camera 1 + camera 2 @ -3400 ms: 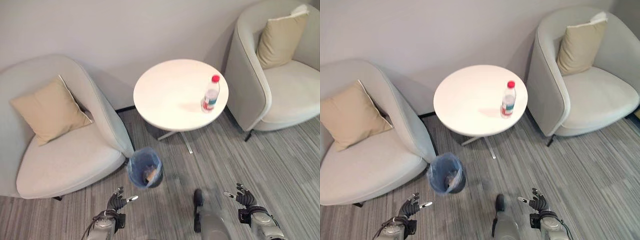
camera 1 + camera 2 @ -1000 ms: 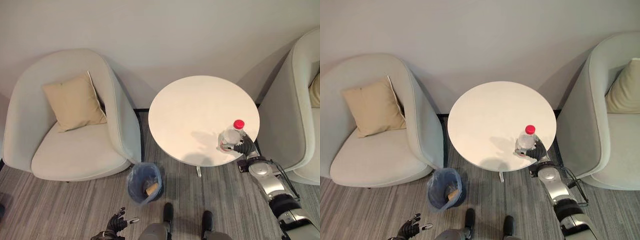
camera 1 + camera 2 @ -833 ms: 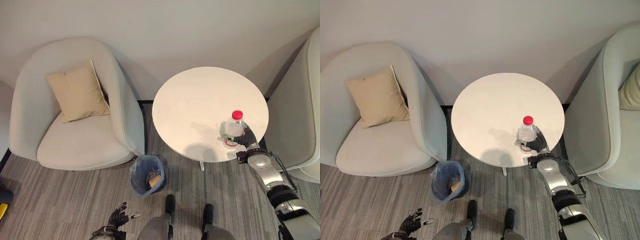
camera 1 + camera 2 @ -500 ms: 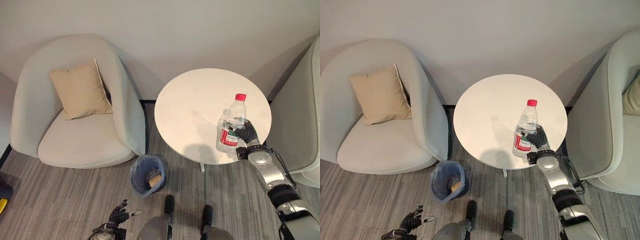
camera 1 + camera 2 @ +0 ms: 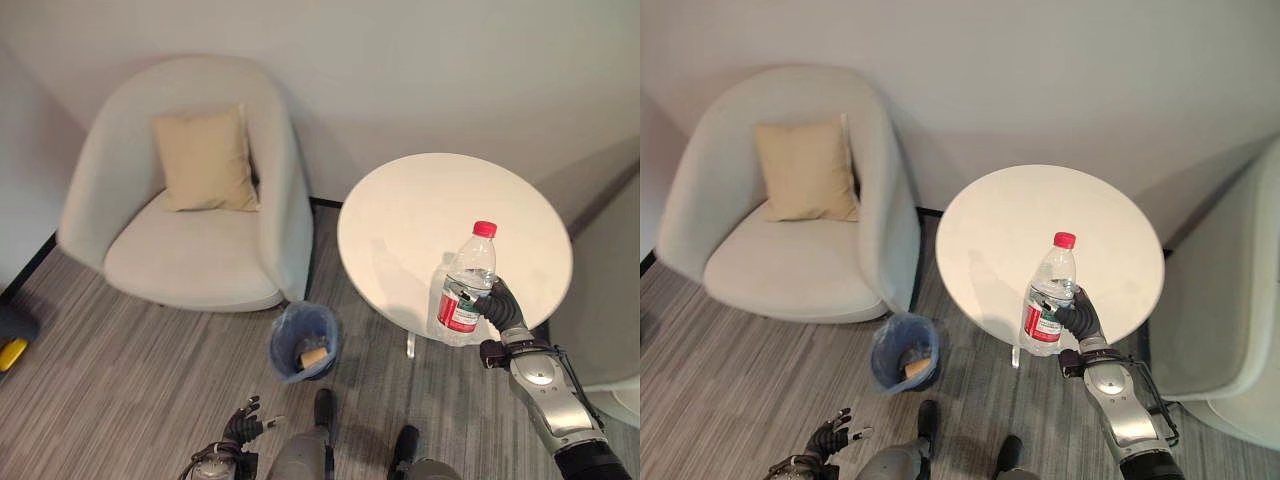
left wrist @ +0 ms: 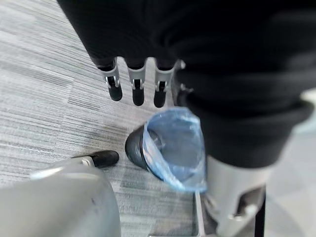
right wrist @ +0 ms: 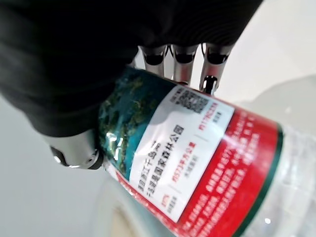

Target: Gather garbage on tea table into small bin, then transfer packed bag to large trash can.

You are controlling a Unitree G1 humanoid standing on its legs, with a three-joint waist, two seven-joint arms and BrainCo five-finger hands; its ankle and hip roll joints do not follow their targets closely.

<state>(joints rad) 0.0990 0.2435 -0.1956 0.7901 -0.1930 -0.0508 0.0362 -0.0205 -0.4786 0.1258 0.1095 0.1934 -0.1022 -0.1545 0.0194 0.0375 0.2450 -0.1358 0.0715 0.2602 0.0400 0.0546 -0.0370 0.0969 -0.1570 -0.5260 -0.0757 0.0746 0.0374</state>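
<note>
Left eye view: the right hand (image 5: 497, 303) is wrapped around the lower part of a clear plastic bottle (image 5: 460, 287) with a red cap, holding it upright, long axis vertical, above the near edge of the round white tabletop (image 5: 430, 215). The small bin (image 5: 304, 343), lined with a blue bag and already holding a scrap, stands on the grey striped carpet (image 5: 120, 370) off to the robot's left of the bottle and lower, beside the foot of a pale armchair (image 5: 190, 190) with a tan cushion (image 5: 205, 160). The left hand (image 5: 243, 425), fingers loosely spread and holding nothing, hangs at about table height, closer to the bin than the right. Right eye view: the same layout; the bottle (image 5: 1046, 297) appears clear of the tabletop (image 5: 1010, 230), and the bin (image 5: 904, 354) lies down and to the left of it, so the coming move is judged to be a carry leftward and downward across the table edge. Left wrist view: straight, relaxed fingers (image 6: 134, 86) point toward the open mouth of the bin (image 6: 170, 148). Right wrist view: fingers (image 7: 183, 61) curl against the red-and-green label (image 7: 182, 148) of the bottle, a firm grip. A plain pale wall (image 5: 400, 70) backs the scene.
</note>
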